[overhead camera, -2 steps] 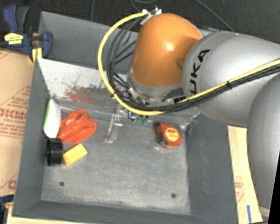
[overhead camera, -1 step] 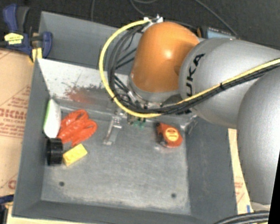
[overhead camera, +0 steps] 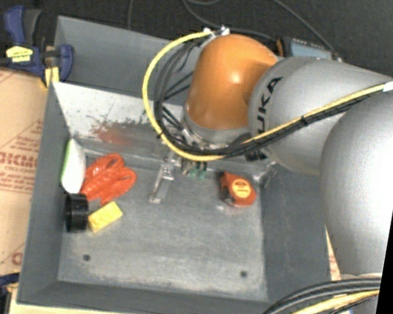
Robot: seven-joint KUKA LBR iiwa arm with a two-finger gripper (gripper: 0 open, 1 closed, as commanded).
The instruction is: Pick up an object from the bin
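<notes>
Arm (overhead camera: 336, 132), silver-grey, is seen reaching in from the right over the grey metal bin (overhead camera: 178, 258). An orange cover (overhead camera: 228, 83) is carried at its wrist, ringed by yellow and black cables (overhead camera: 148, 80). The claw (overhead camera: 161, 184) is lowered below the cover over bare floor near the bin's middle; whether it is apart or together cannot be told. A red crumpled thing (overhead camera: 108, 177) is noted just left of it, apart from it. A white oblong thing (overhead camera: 73, 165) touches the red one's left side. An orange-and-black round thing (overhead camera: 237, 190) lies to the claw's right. A yellow block (overhead camera: 105, 217) and a black cylinder (overhead camera: 75, 212) lie side by side below the red thing.
</notes>
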